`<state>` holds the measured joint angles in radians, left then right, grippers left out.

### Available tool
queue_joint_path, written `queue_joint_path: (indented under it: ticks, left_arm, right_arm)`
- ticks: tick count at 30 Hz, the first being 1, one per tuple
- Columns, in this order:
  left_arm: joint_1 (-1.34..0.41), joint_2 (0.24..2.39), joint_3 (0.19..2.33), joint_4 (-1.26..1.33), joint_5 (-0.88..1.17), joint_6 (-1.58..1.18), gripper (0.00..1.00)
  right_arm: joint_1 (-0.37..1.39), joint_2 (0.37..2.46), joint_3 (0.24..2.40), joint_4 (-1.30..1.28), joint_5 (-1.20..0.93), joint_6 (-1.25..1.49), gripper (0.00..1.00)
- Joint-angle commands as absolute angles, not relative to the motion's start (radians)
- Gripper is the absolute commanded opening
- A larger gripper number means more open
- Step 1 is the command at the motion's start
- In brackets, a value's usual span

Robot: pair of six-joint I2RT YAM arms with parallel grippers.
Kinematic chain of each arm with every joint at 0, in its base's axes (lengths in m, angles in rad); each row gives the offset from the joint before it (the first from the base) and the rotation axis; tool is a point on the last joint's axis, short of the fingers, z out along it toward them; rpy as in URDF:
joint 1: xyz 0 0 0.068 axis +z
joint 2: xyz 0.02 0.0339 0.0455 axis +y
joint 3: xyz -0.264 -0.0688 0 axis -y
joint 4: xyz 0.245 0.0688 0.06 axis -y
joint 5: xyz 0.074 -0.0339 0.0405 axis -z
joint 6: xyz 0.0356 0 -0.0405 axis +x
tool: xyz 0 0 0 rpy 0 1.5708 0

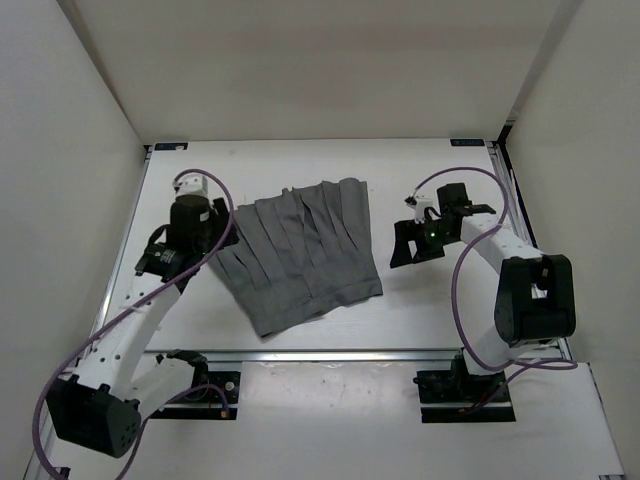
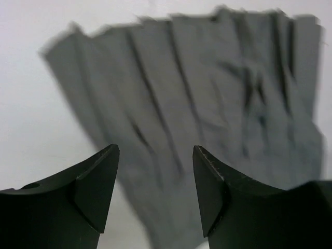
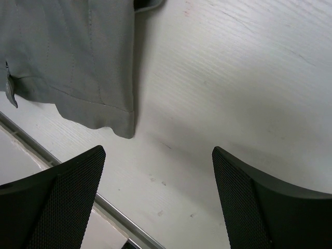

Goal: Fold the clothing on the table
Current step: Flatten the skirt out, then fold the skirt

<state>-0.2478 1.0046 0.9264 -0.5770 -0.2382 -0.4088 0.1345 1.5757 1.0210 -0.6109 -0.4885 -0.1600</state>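
The clothing is a grey pleated garment spread flat in the middle of the table, fanned wider toward the far side. My left gripper hovers at its left edge. In the left wrist view that gripper is open, with the pleated fabric lying beyond and below the gap and nothing between the fingers. My right gripper stands just right of the garment. In the right wrist view it is open over bare table, and a corner of the garment lies ahead to the left.
A metal rail runs along the table's near edge and also shows in the right wrist view. White walls enclose the left, right and far sides. Purple cables loop off both arms.
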Motion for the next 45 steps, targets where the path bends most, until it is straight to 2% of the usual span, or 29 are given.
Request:
queue_joint_path:
  ticks: [1, 5, 11, 16, 20, 27, 34, 40, 45]
  left_arm:
    - [-0.346, 1.066, 0.853, -0.656, -0.098, -0.564, 0.69]
    - [-0.373, 0.976, 0.677, -0.641, -0.02, -0.728, 0.72]
    - [-0.374, 0.795, 0.405, -0.52, 0.13, -0.891, 0.84]
    - [-0.397, 0.649, 0.273, -0.416, 0.147, -0.997, 0.96]
    - [-0.429, 0.562, 0.181, -0.403, 0.118, -1.071, 0.99]
    - [-0.394, 0.448, 0.077, -0.431, 0.137, -1.12, 0.98]
    - [-0.331, 0.405, 0.074, -0.459, 0.209, -1.082, 0.81]
    - [-0.328, 0.374, 0.103, -0.538, 0.23, -1.062, 0.81]
    - [-0.351, 0.451, 0.071, -0.43, 0.258, -1.077, 0.79]
  right_arm:
    - [0.163, 1.582, 1.066, -0.607, -0.486, -0.187, 0.89]
    - [0.16, 1.592, 1.055, -0.592, -0.524, -0.183, 0.89]
    - [0.107, 1.614, 1.049, -0.594, -0.589, -0.172, 0.89]
    - [0.1, 1.627, 1.054, -0.618, -0.574, -0.169, 0.89]
    - [0.118, 1.631, 1.016, -0.623, -0.578, -0.176, 0.89]
    - [0.081, 1.663, 0.985, -0.606, -0.692, -0.127, 0.9]
    - [0.126, 1.707, 0.977, -0.575, -0.706, -0.107, 0.91]
    - [0.179, 1.764, 0.974, -0.523, -0.724, -0.075, 0.89]
    - [0.239, 1.793, 0.962, -0.499, -0.719, -0.069, 0.89]
